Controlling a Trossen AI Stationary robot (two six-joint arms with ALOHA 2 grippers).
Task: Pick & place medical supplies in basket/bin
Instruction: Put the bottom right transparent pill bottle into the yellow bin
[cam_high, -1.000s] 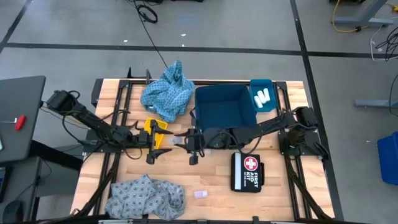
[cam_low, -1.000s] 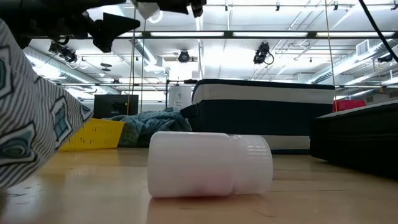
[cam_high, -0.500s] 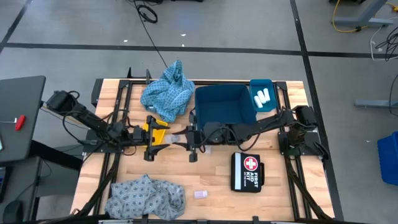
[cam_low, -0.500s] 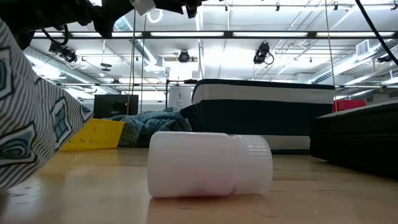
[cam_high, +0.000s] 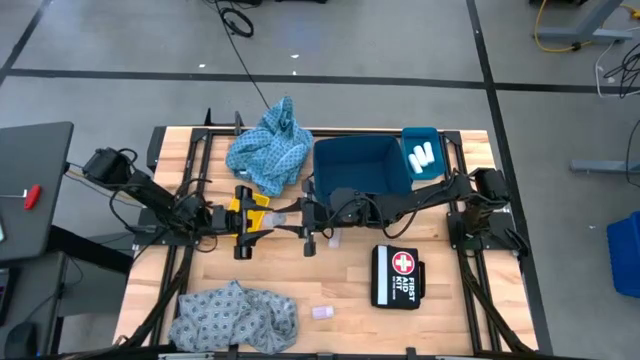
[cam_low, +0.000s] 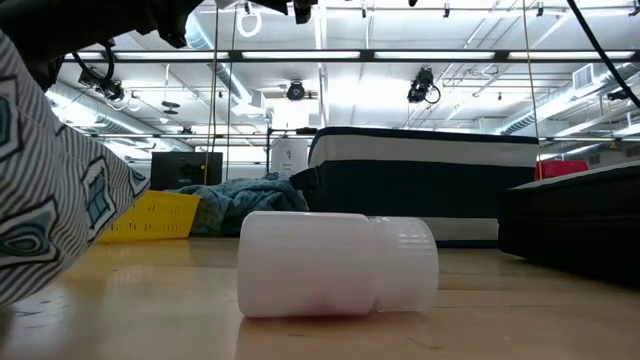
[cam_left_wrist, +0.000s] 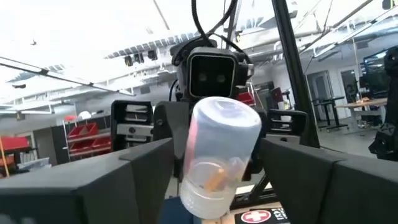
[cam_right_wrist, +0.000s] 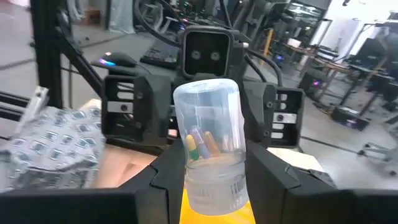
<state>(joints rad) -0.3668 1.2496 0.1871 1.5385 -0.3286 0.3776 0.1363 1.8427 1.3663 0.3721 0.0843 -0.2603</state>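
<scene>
Reaching toward each other over the middle of the table (cam_high: 470, 145), both arms stretch out high and almost level. The left tool (cam_high: 262, 224) and the right tool (cam_high: 297, 218) face each other, with a clear pill bottle (cam_high: 283, 217) held cap down between them. In the right wrist view the right tool (cam_right_wrist: 205, 171) has its two fingers pressed on the sides of this bottle (cam_right_wrist: 209, 146), which has coloured capsules inside. In the left wrist view the bottle (cam_left_wrist: 217, 152) stands between the fingers of the left tool (cam_left_wrist: 214, 165), but I cannot tell if they already press on it. A yellow bin (cam_high: 247, 203) lies just behind the left tool. One light-blue cloth (cam_high: 268, 150) lies at the far side beside the dark blue basket (cam_high: 360, 172), the other cloth (cam_high: 235, 318) at the near edge. White rolls (cam_high: 422, 155) rest in a small blue tray (cam_high: 436, 137). A first aid kit (cam_high: 396, 276) lies near the right arm.
</scene>
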